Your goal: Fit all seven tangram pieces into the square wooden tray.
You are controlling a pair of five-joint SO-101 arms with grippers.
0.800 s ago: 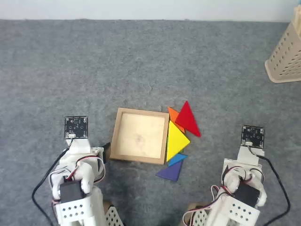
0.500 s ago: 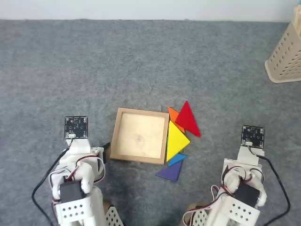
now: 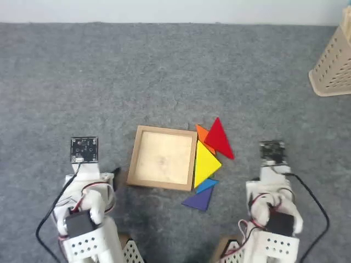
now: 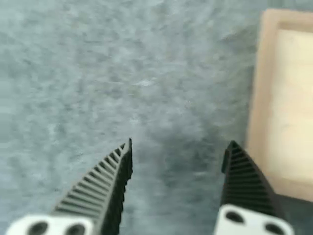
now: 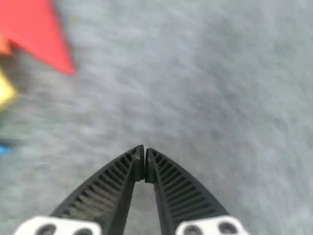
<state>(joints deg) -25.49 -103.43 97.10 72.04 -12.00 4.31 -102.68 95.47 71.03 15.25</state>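
Observation:
The square wooden tray (image 3: 133,157) lies empty in the middle of the grey felt. Against its right side sit a red triangle (image 3: 219,138), an orange piece (image 3: 202,132), a large yellow triangle (image 3: 205,162), a small blue piece (image 3: 206,184) and a purple triangle (image 3: 198,199). My left gripper (image 4: 180,147) is open low over bare felt just left of the tray's rim (image 4: 257,88). My right gripper (image 5: 144,149) is shut and empty over felt to the right of the red triangle (image 5: 34,29), with the yellow piece (image 5: 5,90) at the view's edge.
A cream perforated basket (image 3: 332,60) stands at the far right back corner. Both arm bases occupy the front edge. The mat is open grey felt behind the tray and to both sides.
The right arm has swung left, closer to the coloured pieces. The left arm has shifted slightly left, away from the tray. The pieces and tray have not moved.

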